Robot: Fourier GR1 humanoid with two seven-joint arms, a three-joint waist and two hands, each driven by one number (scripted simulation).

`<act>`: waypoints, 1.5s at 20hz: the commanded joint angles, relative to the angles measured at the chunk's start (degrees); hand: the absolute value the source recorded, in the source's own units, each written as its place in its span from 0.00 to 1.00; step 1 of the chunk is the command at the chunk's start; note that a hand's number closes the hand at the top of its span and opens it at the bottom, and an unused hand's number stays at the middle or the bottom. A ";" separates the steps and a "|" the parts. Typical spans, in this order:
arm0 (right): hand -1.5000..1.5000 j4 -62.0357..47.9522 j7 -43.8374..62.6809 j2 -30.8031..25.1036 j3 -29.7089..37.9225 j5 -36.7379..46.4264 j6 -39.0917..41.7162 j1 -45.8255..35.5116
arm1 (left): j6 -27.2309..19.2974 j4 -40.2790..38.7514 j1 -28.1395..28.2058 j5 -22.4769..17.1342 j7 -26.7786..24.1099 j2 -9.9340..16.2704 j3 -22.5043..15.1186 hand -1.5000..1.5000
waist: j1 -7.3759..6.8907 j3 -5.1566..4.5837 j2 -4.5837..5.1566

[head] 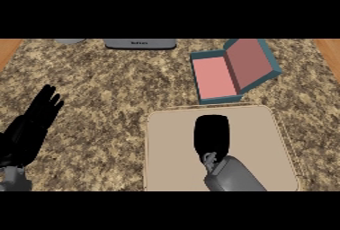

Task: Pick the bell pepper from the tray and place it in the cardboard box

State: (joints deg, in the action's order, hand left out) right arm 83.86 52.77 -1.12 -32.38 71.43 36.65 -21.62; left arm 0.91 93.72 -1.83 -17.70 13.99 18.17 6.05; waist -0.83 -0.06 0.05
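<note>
Speckled brown granite counter (100,81) fills my view, with strips of wood showing at the far left and right corners. On it, near me and right of centre, I see the beige tray (256,134) with rounded corners. My right hand (212,134) is over the tray's middle, seen from the back as a dark block, the grey forearm running down to the lower edge — from here I cannot tell whether its fingers are apart or closed round anything. The bell pepper does not show; if it is on the tray, the hand covers it. Beyond the tray's far edge, just past it, sits the cardboard box (214,77) — teal outside, pink inside, its lid swung open to the right. My left hand (38,117) rests at the left edge, fingers straight and pointing up, holding nothing. At the far edge of the counter I can see a grey appliance (140,43) and part of a pale round object (69,41) left of it
</note>
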 commanded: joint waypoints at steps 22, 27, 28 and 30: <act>1.00 -39.46 15.99 1.10 16.19 -17.68 -32.35 -51.53 | 1.02 -2.60 -6.88 1.67 1.19 -2.09 -4.44 0.50 | -7.42 -0.13 1.36; 1.00 -43.62 19.63 1.09 16.15 -13.40 -35.31 -61.66 | 1.71 -3.27 -6.14 1.47 0.39 -1.31 -3.41 0.50 | -6.44 -0.23 1.03; 1.00 -45.09 20.62 1.09 16.37 -11.09 -37.34 -62.34 | 0.77 -2.20 -7.11 1.68 2.25 -1.18 -3.59 0.50 | -5.95 -0.18 1.01; 1.00 -46.27 24.00 1.09 15.54 -10.11 -37.22 -64.39 | 0.34 -2.22 -5.49 1.54 1.43 -2.72 -4.06 0.50 | -5.25 -0.20 0.67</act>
State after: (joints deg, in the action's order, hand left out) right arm 40.64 64.78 -0.57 -16.38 58.56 2.70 -80.10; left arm 2.00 91.37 -8.18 -16.16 15.37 16.54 2.23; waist -7.29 -0.24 1.12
